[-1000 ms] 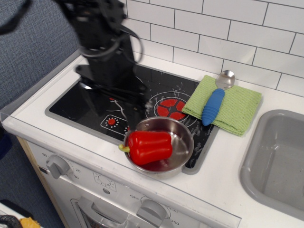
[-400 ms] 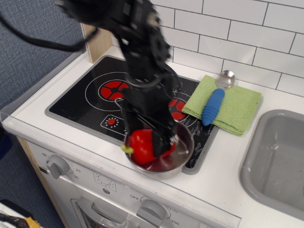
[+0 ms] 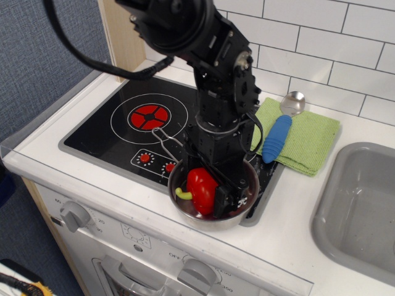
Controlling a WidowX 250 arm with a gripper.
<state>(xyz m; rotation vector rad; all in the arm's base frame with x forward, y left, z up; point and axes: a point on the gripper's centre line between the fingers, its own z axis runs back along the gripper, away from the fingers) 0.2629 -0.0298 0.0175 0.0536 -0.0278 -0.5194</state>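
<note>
observation.image: gripper [image 3: 213, 196] clamped on red pepper [image 3: 201, 189] inside pot [image 3: 248, 205]; spoon [image 3: 279, 132] on cloth [image 3: 305, 140].

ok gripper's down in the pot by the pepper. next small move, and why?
Probably hold position and close gently on the red pepper before any lift. The gripper sits low inside the steel pot, tight against the pepper's right side, but its body hides the fingers, so a grasp can't be confirmed. The pepper stands tilted, stem toward the pot's left rim.
</note>
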